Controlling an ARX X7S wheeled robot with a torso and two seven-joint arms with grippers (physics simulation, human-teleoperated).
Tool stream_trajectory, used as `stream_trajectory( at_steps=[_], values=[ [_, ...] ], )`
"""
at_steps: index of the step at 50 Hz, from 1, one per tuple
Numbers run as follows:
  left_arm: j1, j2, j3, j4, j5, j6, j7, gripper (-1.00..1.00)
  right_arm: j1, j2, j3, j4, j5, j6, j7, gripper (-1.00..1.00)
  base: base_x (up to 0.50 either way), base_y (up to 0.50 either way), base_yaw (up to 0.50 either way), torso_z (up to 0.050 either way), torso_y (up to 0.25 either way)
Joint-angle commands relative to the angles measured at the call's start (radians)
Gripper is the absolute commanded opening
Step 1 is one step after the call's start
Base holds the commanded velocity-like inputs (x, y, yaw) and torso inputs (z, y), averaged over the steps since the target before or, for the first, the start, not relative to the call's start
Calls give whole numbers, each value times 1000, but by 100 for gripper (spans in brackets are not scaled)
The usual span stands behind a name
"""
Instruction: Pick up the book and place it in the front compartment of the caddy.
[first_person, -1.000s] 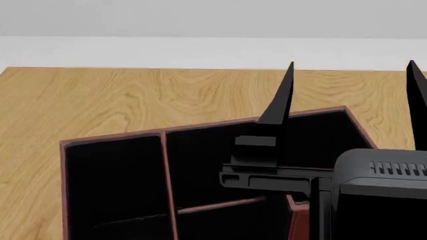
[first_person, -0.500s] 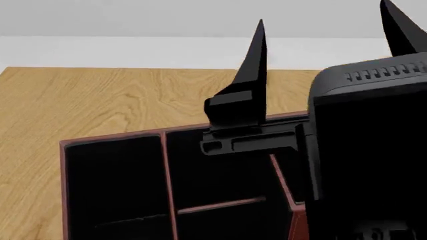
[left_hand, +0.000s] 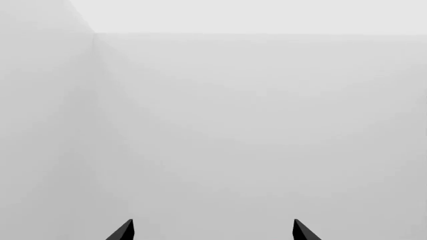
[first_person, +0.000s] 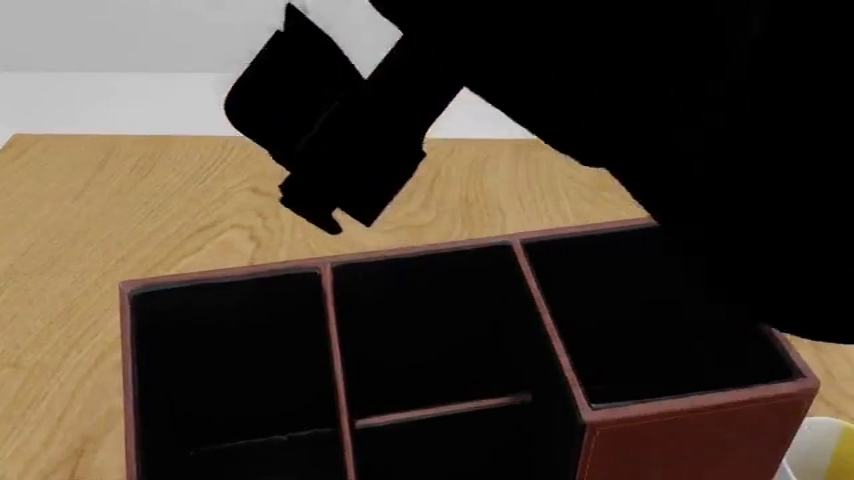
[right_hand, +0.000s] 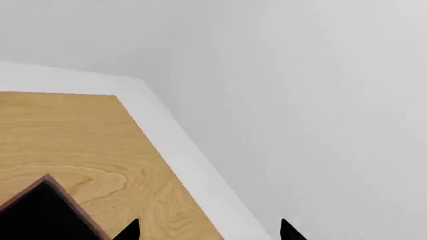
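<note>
Here, in the head view, the caddy (first_person: 694, 440) sits on the wooden table (first_person: 134, 200). Its long axis runs across the view, its far rim rising slightly toward the right. Its leftmost cell is one long undivided black well. A faint pale line lies low inside it, and I cannot tell what that is. Next comes the middle column, split by a low red-brown cross divider (first_person: 441, 408). The front compartment (first_person: 441, 452) is the small cell on the near side of that divider, and only black lining shows in it. The caddy's right end is the tall-walled cell, with its red-brown outer face turned toward the camera.

The book cannot be made out in any view, so its place and its heading cannot be told.

Above the caddy's middle and right cells a large black arm (first_person: 601, 120) fills the upper right and hides the table behind it. Just beside the caddy's tall end, at the lower right corner, a sliver of something pale yellow-white (first_person: 830, 450) shows, too little to name.

The left gripper (left_hand: 212, 232) faces a blank grey wall with its two tips well apart and nothing between them. The right gripper (right_hand: 208, 232) likewise has its tips spread. One corner of the caddy and the table's edge lie below it.
</note>
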Motion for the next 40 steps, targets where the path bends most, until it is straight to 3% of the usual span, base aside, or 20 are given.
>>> stream_trajectory(
  at_steps=[1,4,11,15,24,40],
  values=[
    [3,-26,3,17,-5,21,-19,100,237,-129,-123,191,-367,369,-771,100,0,0,0,0,0],
    [7,-31,7,10,0,31,-21,100,238,-182,-178,157,-517,414,-990,100,0,0,0,0,0],
    [-2,-36,24,10,-2,32,-31,100,234,-279,-294,213,-743,414,-1252,100,0,0,0,0,0],
    [-15,-24,37,-4,4,23,-26,100,236,-289,-399,99,-846,407,-1441,100,0,0,0,0,0],
    [-48,1,62,-20,3,1,-9,100,233,-330,-395,57,-813,398,-1524,100,0,0,0,0,0],
    [-1,-60,35,9,7,62,-41,100,209,-355,-436,-29,-791,377,-1560,100,0,0,0,0,0]
  ],
)
